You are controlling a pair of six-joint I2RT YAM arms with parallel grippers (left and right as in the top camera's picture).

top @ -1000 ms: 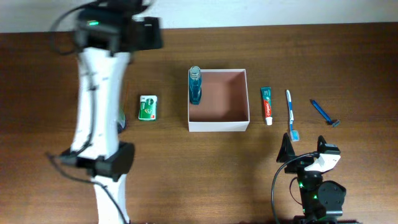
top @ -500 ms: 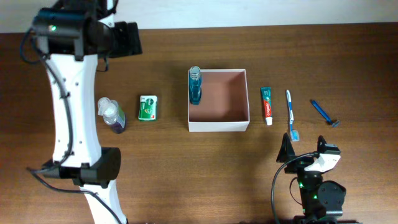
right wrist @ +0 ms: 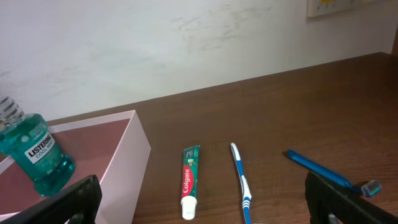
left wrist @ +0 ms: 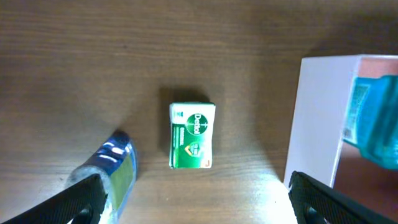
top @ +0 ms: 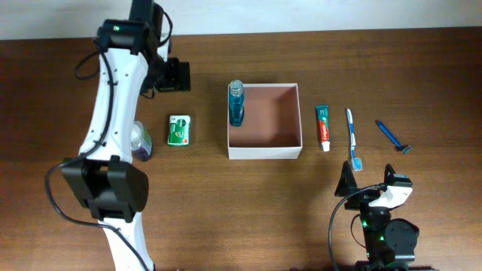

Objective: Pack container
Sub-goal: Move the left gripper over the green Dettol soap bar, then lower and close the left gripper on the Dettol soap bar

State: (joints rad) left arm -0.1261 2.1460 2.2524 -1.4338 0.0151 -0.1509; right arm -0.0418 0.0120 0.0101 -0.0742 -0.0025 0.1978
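The container (top: 264, 152) is a white-walled square box with a reddish-brown inside, at the table's middle. A blue mouthwash bottle (top: 236, 104) stands in its left side. My left gripper (top: 174, 75) is open and empty, held above the table behind a green soap box (top: 179, 129). In the left wrist view the soap box (left wrist: 192, 135) lies between and beyond the spread fingers (left wrist: 78, 200), with the container's wall (left wrist: 317, 118) at the right. My right gripper (top: 369, 185) is open and empty, low near the front edge, right of the container.
A small clear bottle (top: 140, 141) lies left of the soap box, partly under my left arm; it also shows in the left wrist view (left wrist: 111, 167). Right of the container lie a toothpaste tube (top: 323, 126), a toothbrush (top: 352, 137) and a blue razor (top: 393, 137).
My left arm has swung, first to the left, then back right and forward. Its gripper now hangs behind the soap box. The right arm and the items have not moved.
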